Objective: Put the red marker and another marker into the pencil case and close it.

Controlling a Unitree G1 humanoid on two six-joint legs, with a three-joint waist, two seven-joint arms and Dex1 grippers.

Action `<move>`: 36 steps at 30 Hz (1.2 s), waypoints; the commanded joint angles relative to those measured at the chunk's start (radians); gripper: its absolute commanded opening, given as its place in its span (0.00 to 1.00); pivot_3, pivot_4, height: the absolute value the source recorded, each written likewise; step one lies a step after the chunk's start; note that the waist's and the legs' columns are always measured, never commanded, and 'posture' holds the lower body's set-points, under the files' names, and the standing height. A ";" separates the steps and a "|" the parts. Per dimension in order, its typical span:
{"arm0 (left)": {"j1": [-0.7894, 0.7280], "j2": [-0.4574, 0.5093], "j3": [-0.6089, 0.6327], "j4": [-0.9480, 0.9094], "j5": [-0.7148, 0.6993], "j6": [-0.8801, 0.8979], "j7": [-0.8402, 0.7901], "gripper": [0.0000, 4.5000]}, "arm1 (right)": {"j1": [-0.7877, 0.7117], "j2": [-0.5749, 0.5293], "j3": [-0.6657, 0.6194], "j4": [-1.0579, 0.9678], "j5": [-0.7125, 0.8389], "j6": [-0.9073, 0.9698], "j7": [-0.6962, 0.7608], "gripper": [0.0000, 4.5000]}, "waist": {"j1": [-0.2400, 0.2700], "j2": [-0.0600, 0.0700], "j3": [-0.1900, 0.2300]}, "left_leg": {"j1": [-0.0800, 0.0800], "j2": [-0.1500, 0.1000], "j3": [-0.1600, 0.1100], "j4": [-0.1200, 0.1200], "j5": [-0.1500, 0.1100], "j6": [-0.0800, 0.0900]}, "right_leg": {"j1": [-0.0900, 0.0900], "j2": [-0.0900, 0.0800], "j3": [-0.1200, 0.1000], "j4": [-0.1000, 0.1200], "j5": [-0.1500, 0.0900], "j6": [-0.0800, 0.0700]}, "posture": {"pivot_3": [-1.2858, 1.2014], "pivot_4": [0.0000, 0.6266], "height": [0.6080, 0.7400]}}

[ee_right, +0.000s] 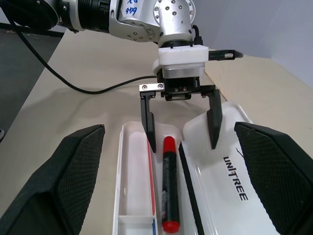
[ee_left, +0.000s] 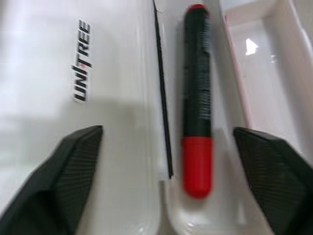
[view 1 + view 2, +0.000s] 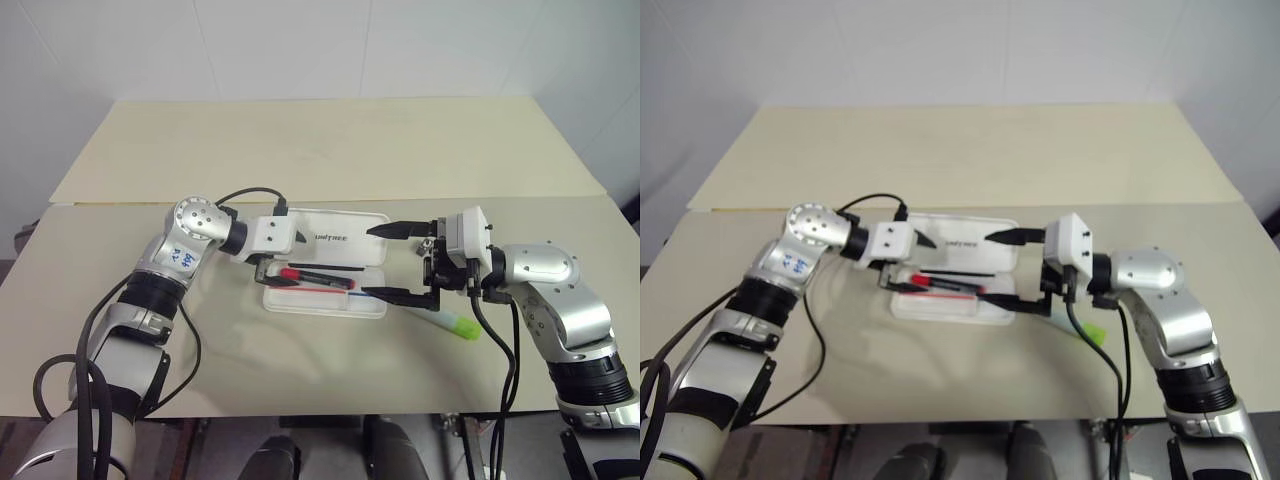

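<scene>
The white pencil case (image 3: 330,307) lies open at mid-table, its lid (image 3: 350,222) printed UNITREE folded back flat. The red marker (image 3: 316,277) lies loose in the tray, red cap toward my left arm. My left gripper (image 3: 283,272) is open, its fingers (image 1: 148,125) straddling the cap end without touching it. My right gripper (image 3: 372,262) is open and empty, pointing sideways over the case's right end. The other marker, a pale green highlighter (image 3: 457,323), lies on the table right of the case, under my right arm.
The case sits on a beige table (image 3: 300,370), with a second beige board (image 3: 320,140) behind it. A black cable (image 3: 250,192) loops over my left wrist. Another cable (image 3: 500,350) hangs from my right wrist near the highlighter.
</scene>
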 commanded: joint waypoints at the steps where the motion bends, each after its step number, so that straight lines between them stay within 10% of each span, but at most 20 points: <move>1: 0.002 0.009 0.019 -0.053 -0.032 0.004 -0.018 0.99 | -0.009 0.007 -0.013 -0.020 0.009 -0.015 0.000 1.00 | 0.000 0.000 0.000 | 0.000 0.000 0.000 0.000 0.000 0.000 | 0.000 0.000 0.000 0.000 0.000 0.000 | 0.52 0.24 1.00; 21: 0.149 0.165 0.155 -0.362 -0.275 0.110 -0.168 0.99 | -0.022 0.025 -0.009 0.020 -0.013 -0.024 0.016 1.00 | -0.001 0.000 0.000 | 0.000 0.000 0.000 0.000 0.000 0.000 | 0.000 0.000 0.000 0.000 0.000 0.000 | 0.52 0.24 1.00; 36: 0.402 0.286 0.248 -0.657 -0.357 0.247 -0.088 0.99 | 0.074 -0.206 -0.100 0.049 -0.026 0.058 0.064 1.00 | 0.002 0.000 0.000 | 0.000 0.001 0.000 -0.001 -0.001 0.001 | 0.000 0.000 0.000 -0.001 0.000 0.000 | 0.52 0.24 1.00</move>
